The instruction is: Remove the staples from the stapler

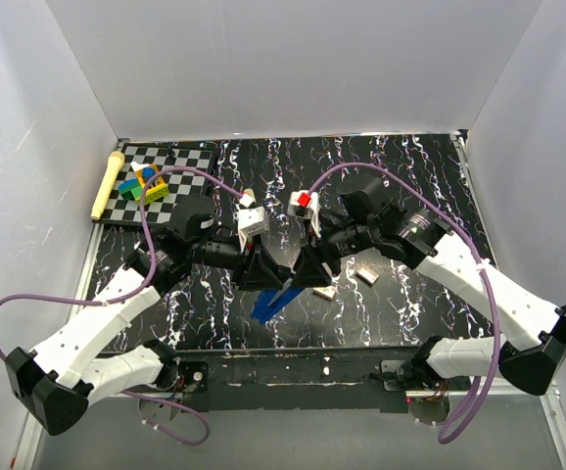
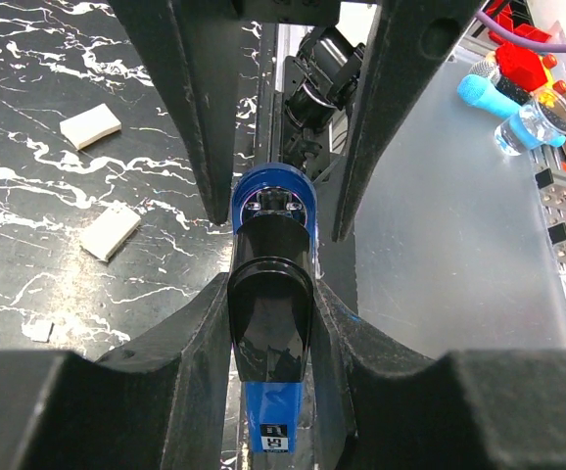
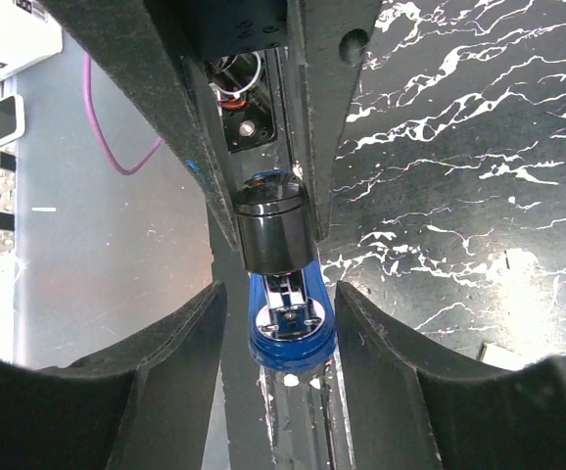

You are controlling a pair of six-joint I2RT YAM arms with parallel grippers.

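Note:
The stapler [image 1: 271,302], with a blue base and a glossy black top, hangs tilted over the near middle of the table. My left gripper [image 2: 271,313] is shut on its rear part, fingers pressed against both sides of the black top [image 2: 269,313]. From the opposite side my right gripper [image 3: 281,304] stands open around the stapler's front end [image 3: 291,328], with a gap on each side. In the top view the left gripper [image 1: 260,269] and right gripper [image 1: 307,269] meet nose to nose. Pale blocks lie on the table, two of them just right of the stapler [image 1: 324,292].
A checkerboard mat [image 1: 156,191] at the back left carries coloured blocks [image 1: 144,183] and a yellow stick [image 1: 107,183]. White walls close in the table [image 1: 410,176] on three sides. The stapler hangs near the table's front edge.

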